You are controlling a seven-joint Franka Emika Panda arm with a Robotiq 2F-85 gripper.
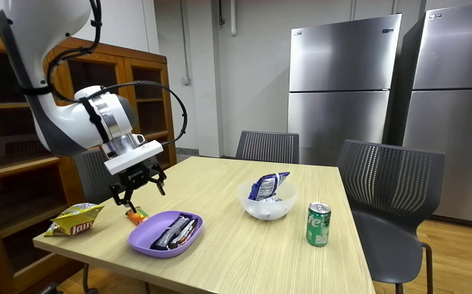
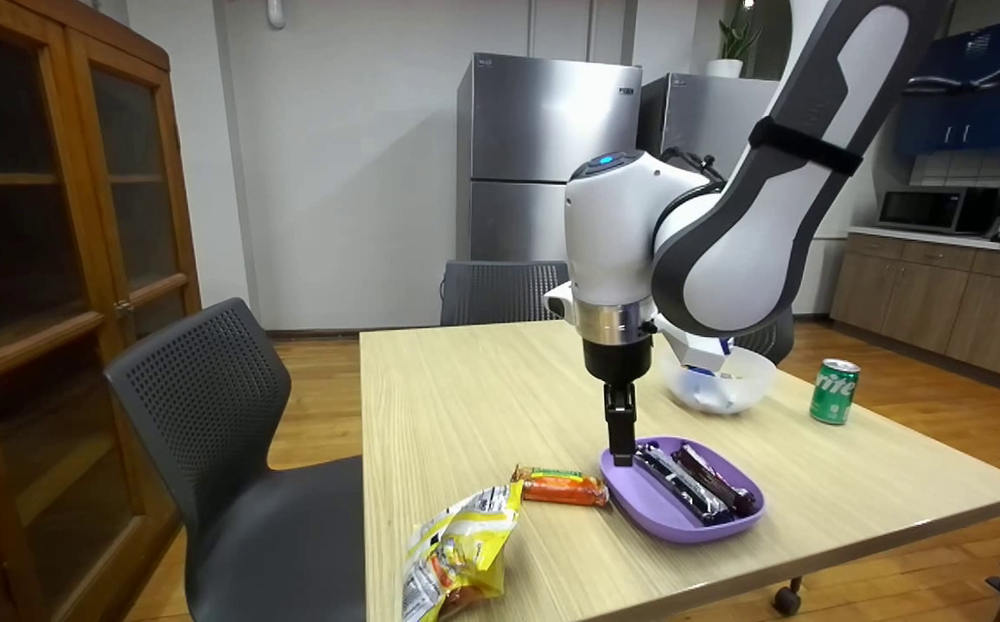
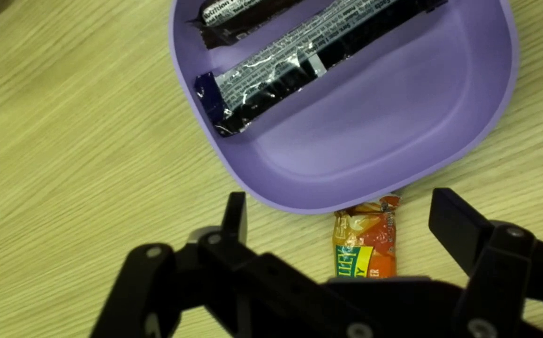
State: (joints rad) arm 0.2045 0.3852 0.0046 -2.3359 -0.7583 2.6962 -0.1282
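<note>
Jaws spread wide, nothing in 'em; orange plastic-wrapped bar (image 3: 366, 238) shows between them, wrist view's lower middle, lengthwise up the frame.

An orange, green and yellow wrapped snack bar (image 3: 366, 237) is laid flat near one corner of the table (image 1: 236, 249).

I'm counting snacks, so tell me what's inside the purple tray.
Two dark, bar-shaped packets lie side by side in the purple tray. The tray's bottom beneath them is covered, and their contents are hidden.
</note>
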